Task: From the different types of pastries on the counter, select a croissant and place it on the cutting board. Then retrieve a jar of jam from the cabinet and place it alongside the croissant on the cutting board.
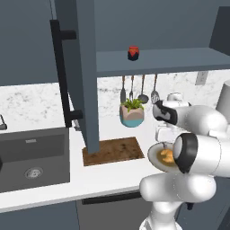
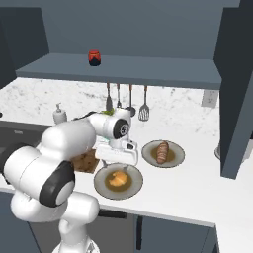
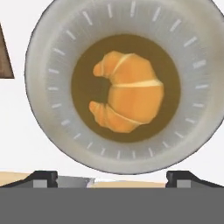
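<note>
The golden croissant [image 3: 129, 92] lies in the brown middle of a round grey plate [image 3: 43, 87] on the white counter [image 2: 197, 188]. My gripper [image 3: 111, 179] hangs straight above it, open, with nothing between its fingertips [image 3: 43, 178]. From the right base view the hand hovers a little over that croissant [image 2: 117, 179]. A darker brown pastry [image 2: 162, 151] rests on a second plate [image 2: 177, 159] behind and to the right. The dark wooden cutting board [image 1: 114, 150] lies left of the croissant plate. The red-topped jar of jam [image 1: 133, 52] stands on the open cabinet's shelf [image 1: 179, 60].
The cabinet door [image 1: 83, 76] with its black bar handle [image 1: 63, 76] stands open above the board's left end. A potted plant [image 1: 132, 114] and hanging utensils [image 1: 141, 90] are behind the board. The dark sink [image 1: 33, 157] is at the left. A soap bottle [image 2: 60, 115] stands by the wall.
</note>
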